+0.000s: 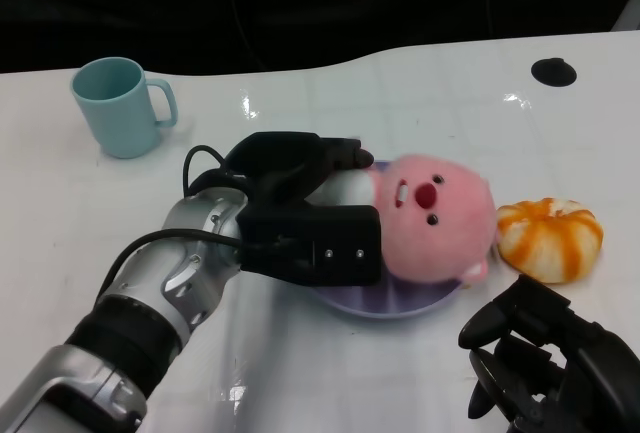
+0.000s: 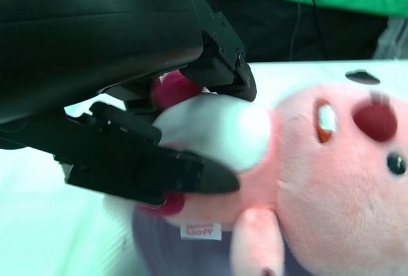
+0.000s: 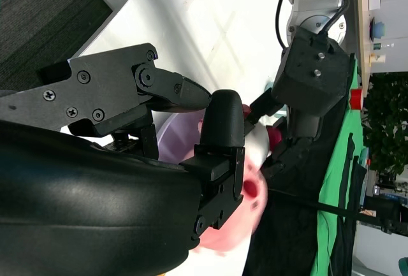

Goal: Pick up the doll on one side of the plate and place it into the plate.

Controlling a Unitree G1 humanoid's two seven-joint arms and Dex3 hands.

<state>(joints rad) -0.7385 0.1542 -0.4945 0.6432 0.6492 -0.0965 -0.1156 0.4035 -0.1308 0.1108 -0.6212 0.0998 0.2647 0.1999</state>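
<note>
Your left hand (image 1: 300, 203) is opening around the doll (image 1: 435, 218), which already lies in the plate (image 1: 390, 305). Only release remains. Your right hand (image 1: 545, 358) holds nothing, its fingers curled shut.

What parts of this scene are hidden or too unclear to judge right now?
- Plate: head view, mostly covered by the doll and the left hand.
- Doll's body: head view, hidden under that hand.
- Right hand: head view, cut off by the edge.
- Doll's tag: left wrist view, top line too blurred to read.
</note>
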